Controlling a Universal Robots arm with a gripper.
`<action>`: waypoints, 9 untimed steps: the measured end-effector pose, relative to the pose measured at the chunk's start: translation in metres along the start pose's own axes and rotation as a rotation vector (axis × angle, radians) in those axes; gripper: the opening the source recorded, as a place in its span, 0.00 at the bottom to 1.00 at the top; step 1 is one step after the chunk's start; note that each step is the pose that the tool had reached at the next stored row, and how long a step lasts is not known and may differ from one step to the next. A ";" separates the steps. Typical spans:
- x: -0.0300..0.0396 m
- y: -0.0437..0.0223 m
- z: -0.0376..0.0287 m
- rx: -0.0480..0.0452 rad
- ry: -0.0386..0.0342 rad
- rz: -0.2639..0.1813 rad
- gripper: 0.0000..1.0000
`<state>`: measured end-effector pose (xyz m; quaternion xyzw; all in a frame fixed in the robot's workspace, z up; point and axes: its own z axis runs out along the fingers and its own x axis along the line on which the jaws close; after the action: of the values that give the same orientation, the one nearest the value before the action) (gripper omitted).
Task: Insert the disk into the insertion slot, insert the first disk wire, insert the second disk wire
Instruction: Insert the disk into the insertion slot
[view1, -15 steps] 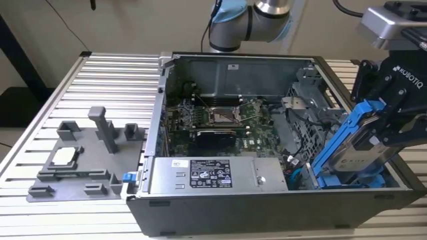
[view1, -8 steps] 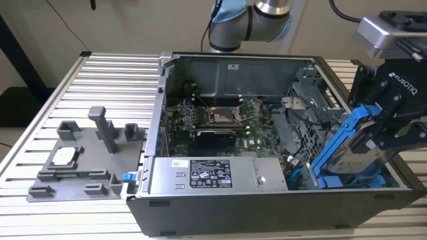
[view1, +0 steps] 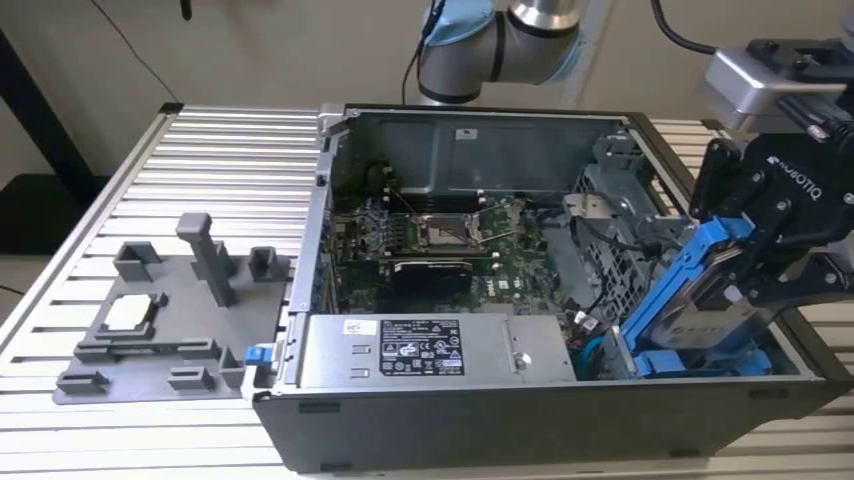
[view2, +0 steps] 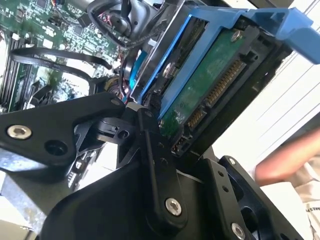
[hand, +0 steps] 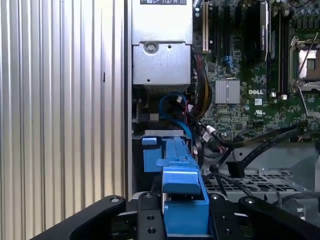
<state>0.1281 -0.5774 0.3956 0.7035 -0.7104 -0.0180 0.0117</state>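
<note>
Disk (view1: 710, 305), clipped in its blue carrier (view1: 687, 255), is clamped between the jaws. In the second wrist view the black fingers (view2: 155, 165) close on it just beside its green circuit board (view2: 210, 85), and the connector edge is bare and faces the wrist. The disk hangs tilted over the near corner of the computer case (view1: 534, 425) on the exterior view's right. Its lower end appears to dip inside the wall, but it is not seated.

By my reading the first step, putting the disk in, is in hand, and neither wire has been started. The insertion slot (hand: 150, 134) looks to be the grey metal bay just beyond the held carrier in the first wrist view. Another blue carrier (view1: 701, 362) lies low in that same corner, and I cannot tell whether it fills a neighbouring bay. Blue wires (hand: 172, 107) curl just past the bay, beside the power-supply box (view1: 427, 350).

The next move calls for squaring the tilted disk with the bay and keeping those wires out of its path. Farther off, the motherboard (view1: 441, 235) covers the case floor. A grey parts holder (view1: 160, 320) rests on the ribbed tabletop (view1: 227, 150) on the exterior view's left.
</note>
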 end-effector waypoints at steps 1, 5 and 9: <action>-0.0004 -0.0001 0.0013 0.0000 -0.0013 -0.001 0.33; -0.0027 -0.0009 0.0062 0.0000 -0.0072 -0.004 0.33; -0.0047 -0.0020 0.0125 0.0007 -0.0077 -0.008 0.33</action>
<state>0.1296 -0.5726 0.3831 0.7063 -0.7076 -0.0205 0.0086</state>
